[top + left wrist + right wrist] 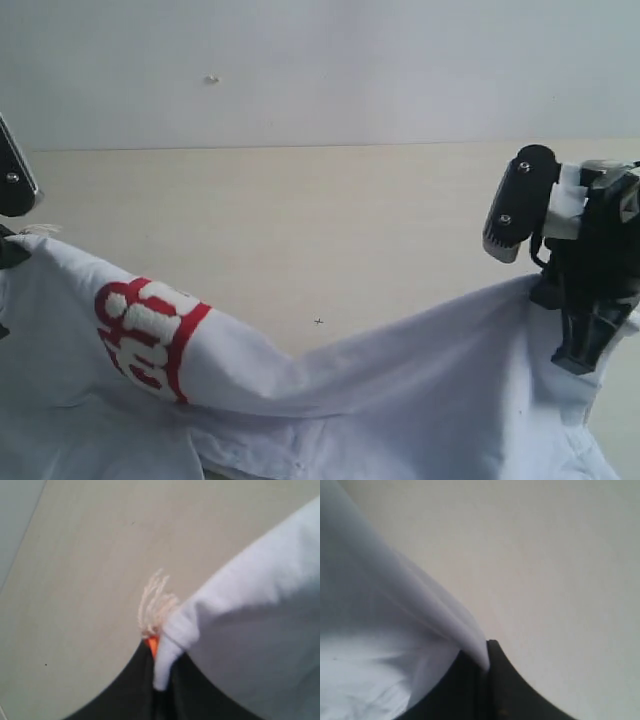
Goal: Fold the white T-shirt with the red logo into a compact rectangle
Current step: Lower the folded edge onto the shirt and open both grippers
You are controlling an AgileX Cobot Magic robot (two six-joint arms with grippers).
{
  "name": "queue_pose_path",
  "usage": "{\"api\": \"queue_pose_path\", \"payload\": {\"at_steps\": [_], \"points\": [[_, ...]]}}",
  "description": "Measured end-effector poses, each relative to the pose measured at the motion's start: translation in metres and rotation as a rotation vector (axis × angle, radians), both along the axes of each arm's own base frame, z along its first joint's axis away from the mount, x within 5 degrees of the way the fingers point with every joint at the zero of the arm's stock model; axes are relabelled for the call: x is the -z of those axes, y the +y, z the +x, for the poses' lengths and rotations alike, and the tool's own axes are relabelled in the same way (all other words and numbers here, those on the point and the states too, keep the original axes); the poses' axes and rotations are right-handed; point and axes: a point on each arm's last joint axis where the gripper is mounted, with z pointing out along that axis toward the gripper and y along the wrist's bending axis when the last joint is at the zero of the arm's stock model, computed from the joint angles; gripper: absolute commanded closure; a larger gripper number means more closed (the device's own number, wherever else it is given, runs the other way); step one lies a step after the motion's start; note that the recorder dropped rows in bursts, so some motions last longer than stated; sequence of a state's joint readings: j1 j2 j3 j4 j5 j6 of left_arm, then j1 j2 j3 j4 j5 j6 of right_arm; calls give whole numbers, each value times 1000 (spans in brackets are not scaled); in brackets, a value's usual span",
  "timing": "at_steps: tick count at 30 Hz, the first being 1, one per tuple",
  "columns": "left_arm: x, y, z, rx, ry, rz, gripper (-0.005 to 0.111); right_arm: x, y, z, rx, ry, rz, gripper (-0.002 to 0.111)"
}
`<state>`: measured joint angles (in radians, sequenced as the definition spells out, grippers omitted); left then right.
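The white T-shirt (400, 390) hangs lifted between both arms, sagging in the middle above the table. The red logo (148, 338) shows as a short stretch of fuzzy white letters with red outline, draped over the fold at the left. My left gripper (160, 680) is shut on the ribbed collar (172, 640), with the orange tag (152, 644) and a frayed cream tuft (156, 605) beside it. My right gripper (485, 667) is shut on a bunched edge of the shirt (395, 630). In the exterior view the right gripper (578, 350) holds the cloth at the right edge.
A pale beige tabletop (330, 230) stretches behind the shirt to a white wall (320, 60). The left arm's black body (12, 180) sits at the far left edge. A small dark speck (318, 321) marks the table.
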<state>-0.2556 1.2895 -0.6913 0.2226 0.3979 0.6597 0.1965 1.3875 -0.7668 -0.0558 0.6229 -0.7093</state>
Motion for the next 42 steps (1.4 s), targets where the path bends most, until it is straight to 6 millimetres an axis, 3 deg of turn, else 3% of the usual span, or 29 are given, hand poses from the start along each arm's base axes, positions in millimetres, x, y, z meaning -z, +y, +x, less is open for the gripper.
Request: {"api": "queue_pose_path", "payload": {"at_steps": [6,12,17,21,25,30,34,39,42], "points": [[40,20,38,-101,-24,-55,107,36,-9,32,99,-67,-50,108],[76,28,59,-127,-33,-91,107,63,-23,55,175,-102,-43,108],[99,30,72,-141,16,-89,107,69,-22,78,202,-132,-16,108],[103,29,86,-142,12,-91,107,65,-20,99,211,-165,-4,106],[100,28,99,-140,-14,-95,107,66,-19,114,249,-183,19,93],[92,27,111,-139,-56,-104,106,73,-19,123,270,-175,28,58],[87,26,117,-144,-99,-127,90,78,-19,124,271,-163,25,41],[86,25,118,-171,-116,-164,49,77,-19,125,238,-171,-2,40],[87,25,118,-182,-116,-175,42,77,-20,125,232,-172,-7,41]]}}
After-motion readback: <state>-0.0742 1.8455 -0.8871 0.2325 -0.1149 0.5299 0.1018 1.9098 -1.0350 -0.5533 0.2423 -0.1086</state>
